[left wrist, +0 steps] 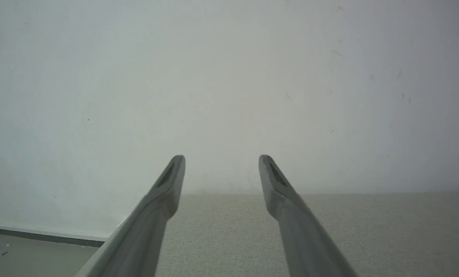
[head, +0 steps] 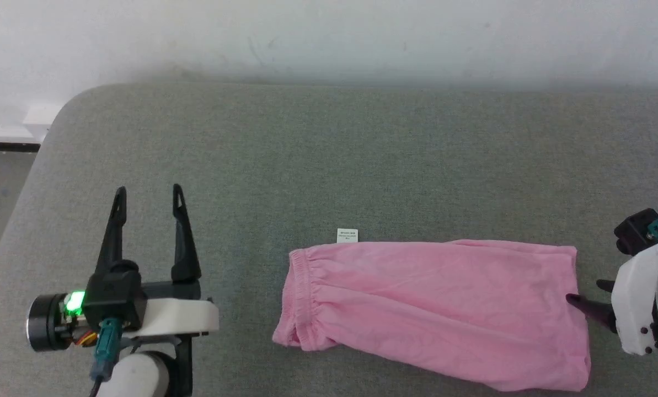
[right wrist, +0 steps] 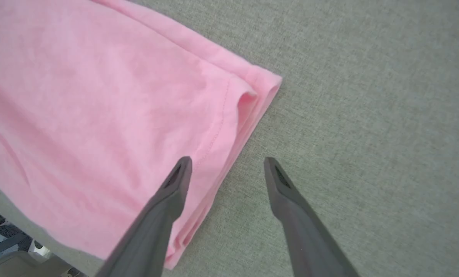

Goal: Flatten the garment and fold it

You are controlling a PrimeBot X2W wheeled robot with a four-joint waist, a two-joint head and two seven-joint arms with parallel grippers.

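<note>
While garment [head: 444, 309] lies flat | left fingers [head: 182, 242] spread, empty | right fingers [right wrist: 169, 204] spread, empty, at its hem

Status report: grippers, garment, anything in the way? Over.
Left gripper open, empty, apart from the garment. Right gripper open at hem end, one finger over the cloth, no grip. Laid out on grey surface, lightly wrinkled, label showing. No obstruction seen.
</note>
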